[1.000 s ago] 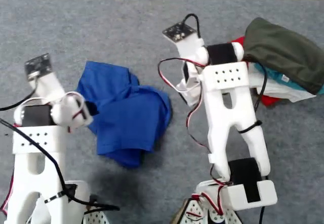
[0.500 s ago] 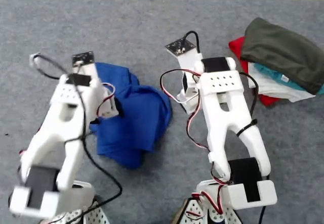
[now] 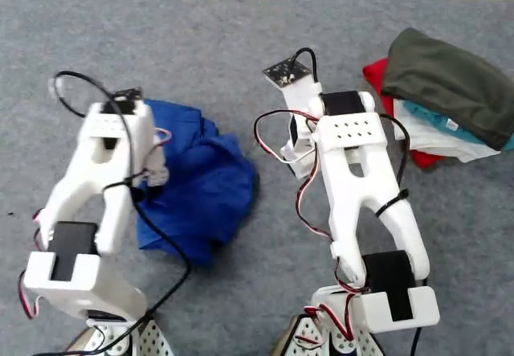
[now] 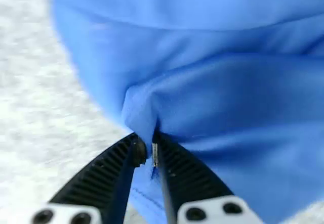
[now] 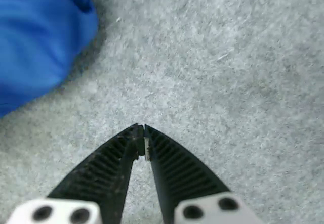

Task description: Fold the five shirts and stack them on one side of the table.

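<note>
High view: blue shirt (image 3: 201, 187) crumpled on table (image 3: 241, 51), left of centre; folded stack (image 3: 450, 83) at right side. Left wrist view: left gripper (image 4: 150, 150) clenched on blue shirt fold. Right wrist view: right gripper (image 5: 142, 133) closed, empty, near blue shirt.

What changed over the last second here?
The left arm swung forward over the blue shirt, and the left gripper is now shut on a fold of it. The shirt's right edge has drawn slightly leftward. The right arm, with the right gripper shut over bare table, and the stack of folded shirts stayed put.
</note>
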You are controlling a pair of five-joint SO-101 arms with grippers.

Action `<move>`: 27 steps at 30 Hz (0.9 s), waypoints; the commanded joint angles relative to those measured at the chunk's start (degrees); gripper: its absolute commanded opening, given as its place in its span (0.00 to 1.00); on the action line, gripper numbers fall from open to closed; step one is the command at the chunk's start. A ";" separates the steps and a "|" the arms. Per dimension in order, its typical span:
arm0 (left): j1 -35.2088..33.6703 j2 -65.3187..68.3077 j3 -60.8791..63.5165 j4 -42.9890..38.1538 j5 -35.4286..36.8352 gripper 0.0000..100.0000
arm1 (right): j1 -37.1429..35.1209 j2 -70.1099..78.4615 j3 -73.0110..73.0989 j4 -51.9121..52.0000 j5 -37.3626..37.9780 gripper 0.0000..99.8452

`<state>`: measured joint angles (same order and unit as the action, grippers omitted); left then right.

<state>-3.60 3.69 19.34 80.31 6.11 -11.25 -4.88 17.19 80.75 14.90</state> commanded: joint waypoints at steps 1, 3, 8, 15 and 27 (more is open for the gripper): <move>-7.30 -6.37 -4.40 4.92 -8.18 0.02 | -1.98 -2.51 -2.15 -1.76 0.35 0.00; -11.25 -10.07 -5.54 6.95 -12.75 0.02 | -4.53 -2.15 -4.18 -2.99 0.26 0.02; -20.04 -18.68 -6.77 12.31 -22.51 0.02 | -11.82 5.67 -15.25 -3.43 -1.23 0.17; -31.38 -26.86 -6.15 17.41 -32.44 0.02 | -17.71 28.88 -41.89 -1.76 -5.36 0.21; -42.73 -29.41 -0.62 17.49 -36.66 0.02 | -28.70 71.96 -96.31 5.01 -5.45 0.21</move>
<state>-45.63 -23.74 16.79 97.36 -30.11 -37.19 60.09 -64.84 85.23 10.07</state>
